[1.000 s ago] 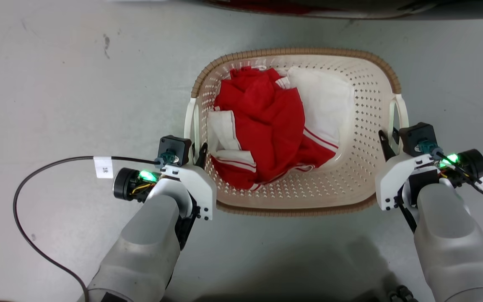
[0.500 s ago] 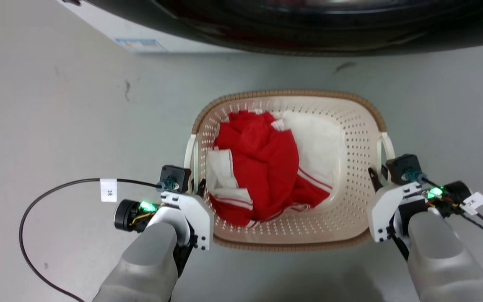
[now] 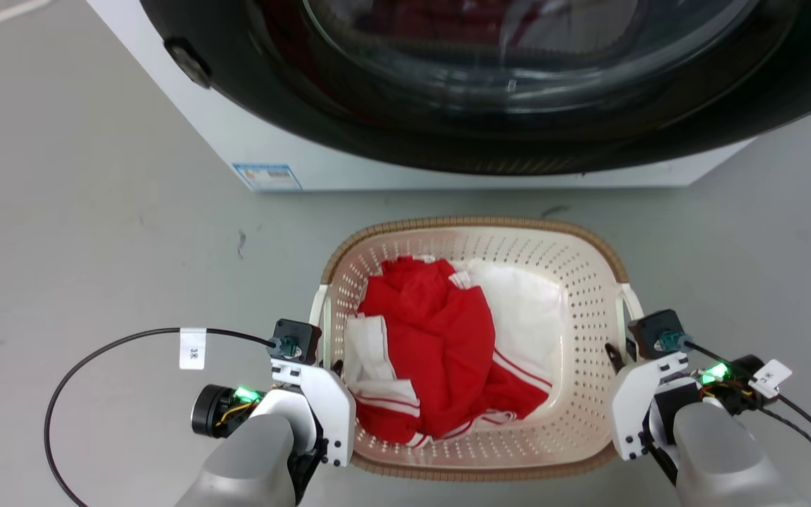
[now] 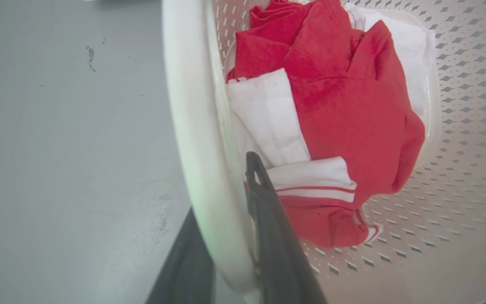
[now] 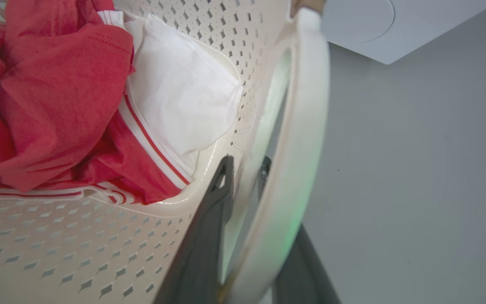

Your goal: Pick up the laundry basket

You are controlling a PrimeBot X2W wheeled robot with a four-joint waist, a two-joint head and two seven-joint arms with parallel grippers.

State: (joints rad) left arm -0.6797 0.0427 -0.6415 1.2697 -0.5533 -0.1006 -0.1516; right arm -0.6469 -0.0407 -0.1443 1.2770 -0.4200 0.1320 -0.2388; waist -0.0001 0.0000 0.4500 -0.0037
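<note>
Grey floor lies open on both sides of the laundry basket, which is in front of the white washing machine and its dark round door, with a strip of bare floor between them. My left gripper is at the near end of the basket's left handle, a dark finger on either side of the loop, clenched on it. My right gripper grasps the right handle the same way. Both pale forearms reach up from the bottom edge of the head view, green lights lit at the wrists. Cream-white and perforated, with a brown woven-look rim, the basket holds a crumpled red garment with white stripes and a white cloth. It is lifted off the floor. A black cable loops off the left wrist.
</note>
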